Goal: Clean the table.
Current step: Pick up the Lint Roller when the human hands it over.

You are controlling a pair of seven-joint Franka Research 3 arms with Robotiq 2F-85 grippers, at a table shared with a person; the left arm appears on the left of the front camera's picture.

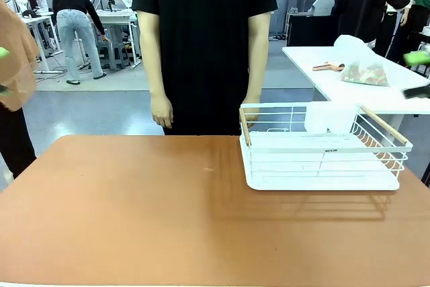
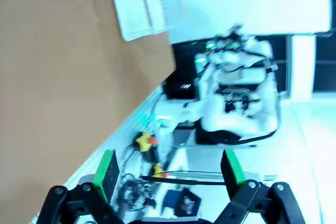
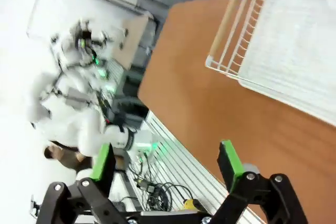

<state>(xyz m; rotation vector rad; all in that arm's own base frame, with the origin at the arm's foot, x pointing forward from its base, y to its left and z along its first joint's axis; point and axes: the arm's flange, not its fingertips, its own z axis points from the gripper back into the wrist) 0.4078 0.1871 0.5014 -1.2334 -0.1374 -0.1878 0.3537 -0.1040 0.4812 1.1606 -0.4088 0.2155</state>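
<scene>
— Where is the table [image 1: 134,226]?

— It spreads across the whole near half of the front view, reddish-brown and matte, with rounded far corners. The left wrist view has it along its left side, and the right wrist view has it running through the middle.

— What sits on it?

— A white wire dish rack [image 1: 322,159] on the far right part of the top, standing on a white tray base. It has a wooden handle [image 1: 384,124] at each end, and a white holder [image 1: 329,117] hangs inside at its far rail. A faint mark [image 1: 208,168] shows on the top, left of the rack.

— Is anyone in the way?

— A person [image 1: 201,45] in a black T-shirt stands right at the far edge, arms hanging. One hand [image 1: 162,111] hangs just beyond the edge. The other hand [image 1: 250,113] is just behind the rack's far left corner.

— And beyond?

— A smaller white table [image 1: 306,58] at the right, behind the rack. It carries a clear bag [image 1: 363,65] with something red inside, and beside it a small item I cannot make out.

— The grippers?

— The left gripper [image 2: 168,169] has its green-padded fingers spread wide with nothing between them. Ahead of it lie cables [image 2: 131,190], the table's near edge and the right arm [image 2: 236,98]. The right gripper [image 3: 165,161] is also spread wide and holds nothing. The table and the rack's corner are ahead of it, with the left arm [image 3: 79,124] off to one side.
</scene>
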